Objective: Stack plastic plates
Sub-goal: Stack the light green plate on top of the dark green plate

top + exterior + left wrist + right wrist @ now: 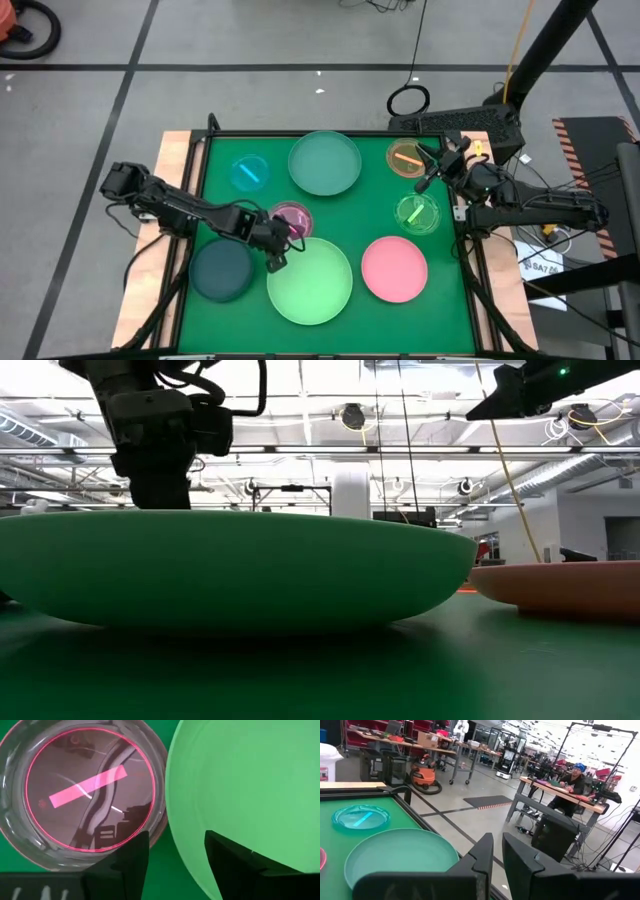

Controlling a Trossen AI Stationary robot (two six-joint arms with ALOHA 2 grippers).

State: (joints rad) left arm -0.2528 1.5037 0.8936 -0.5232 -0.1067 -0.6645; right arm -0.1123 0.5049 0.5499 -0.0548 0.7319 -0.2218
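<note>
Left gripper (279,250), fingers spread and empty, poised between magenta plate (292,217) and green plate (310,281); a grasp is needed next.

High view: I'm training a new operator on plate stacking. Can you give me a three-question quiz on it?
1. True or false: the pink plate sits on the light green plate.
2. Which small plate lies nearest the left claw? A blue B magenta C orange
3. Fill in: the left claw's fingers are ____.

Key
1. False; they lie apart.
2. B, the magenta plate.
3. Open, empty, over the gap between the magenta and light green plates.
</note>
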